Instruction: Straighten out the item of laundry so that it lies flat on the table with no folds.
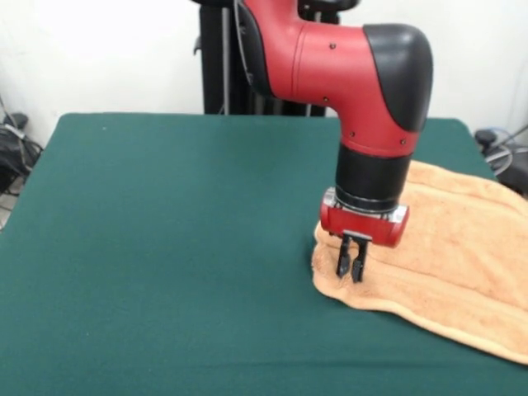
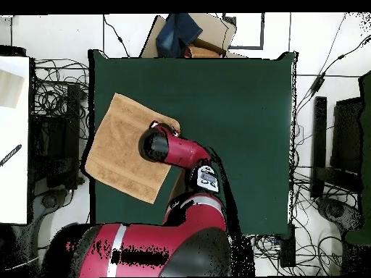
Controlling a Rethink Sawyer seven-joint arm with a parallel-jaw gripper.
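Note:
The light orange-tan towel (image 1: 450, 252) lies spread on the right side of the dark green table (image 1: 165, 247), turned at an angle, and its right part runs out of the picture. In the overhead view the towel (image 2: 119, 152) lies at the table's (image 2: 239, 108) left edge, with one side reaching over that edge. My gripper (image 1: 351, 269) points straight down over the towel's left rounded corner, tips at the cloth. Its two fingers stand close together with a pinch of the towel between them. In the overhead view the arm's wrist (image 2: 156, 145) hides the gripper.
The red arm (image 2: 181, 152) reaches from the base at the bottom over the towel's inner side. A cardboard box (image 2: 206, 36) sits beyond the table's top edge. Cables and black stands (image 2: 319, 145) surround the table. A white surface (image 2: 14, 137) lies at the left.

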